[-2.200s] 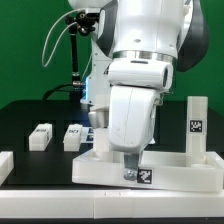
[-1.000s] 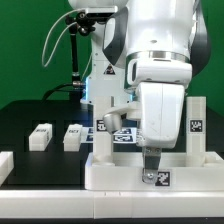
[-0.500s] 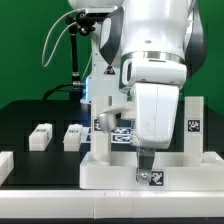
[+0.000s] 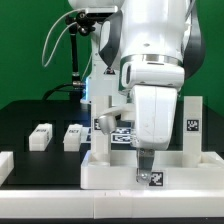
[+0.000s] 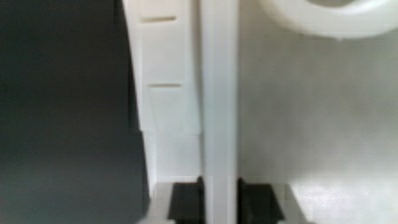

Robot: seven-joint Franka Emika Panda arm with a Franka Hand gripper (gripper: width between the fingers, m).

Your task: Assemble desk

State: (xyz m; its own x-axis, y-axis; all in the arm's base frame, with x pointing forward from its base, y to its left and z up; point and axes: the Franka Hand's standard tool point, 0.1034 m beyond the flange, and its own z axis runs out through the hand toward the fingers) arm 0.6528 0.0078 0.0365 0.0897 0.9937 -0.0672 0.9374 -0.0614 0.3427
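The arm (image 4: 150,90) hides the middle of the panel (image 4: 100,172). A white piece is cut off at the exterior view's left edge. The wrist view is blurred; a ring (image 5: 302,20) runs off its edge.

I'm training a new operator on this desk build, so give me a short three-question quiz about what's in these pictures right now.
1. True or false: the gripper is shut on the rim of the desk panel.
2. The tagged leg at the exterior view's right is: A upright, B lying flat, C in the gripper.
3. Fill in: the two small legs lie to the exterior view's ___ of the panel.
Key: 1 true; 2 A; 3 left.
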